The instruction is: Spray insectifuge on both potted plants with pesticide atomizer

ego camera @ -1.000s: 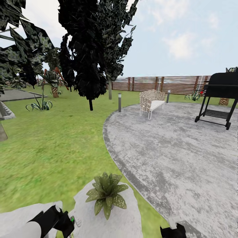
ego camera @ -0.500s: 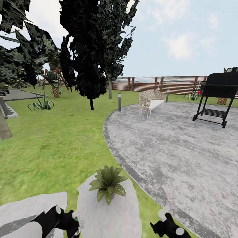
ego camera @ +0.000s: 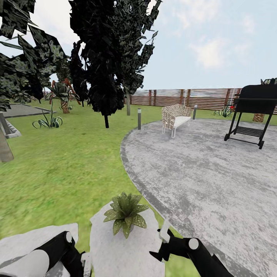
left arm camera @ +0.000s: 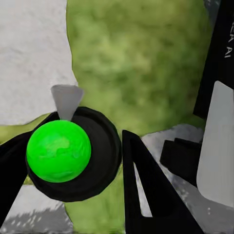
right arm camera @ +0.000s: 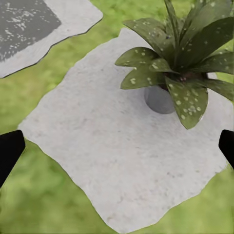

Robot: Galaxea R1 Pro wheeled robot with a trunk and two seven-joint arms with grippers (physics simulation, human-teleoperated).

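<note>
Grey stepping stone (ego camera: 127, 250) carries a speckled potted plant (ego camera: 125, 212); right pincer (ego camera: 164, 243) (fingers spread wide, empty) at its 4 o'clock; left pincer (left arm camera: 73, 161) grips the pesticide atomizer (left arm camera: 59, 151).

Potted plant (ego camera: 126, 215): dk green leaves w/ white speckles, grey pot (right arm camera: 160, 99). Stepping stone (ego camera: 127, 254) pale grey, mottled. Lawn (ego camera: 69, 169) blotchy green. Patio (ego camera: 207, 173) streaky grey w/ darker rim. Fence (ego camera: 173, 97) brown slats. Grill (ego camera: 254, 111) black. Atomizer (left arm camera: 66, 151): black body, bright green cap, pale nozzle. Right gripper (ego camera: 163, 240) black, both fingers black.
</note>
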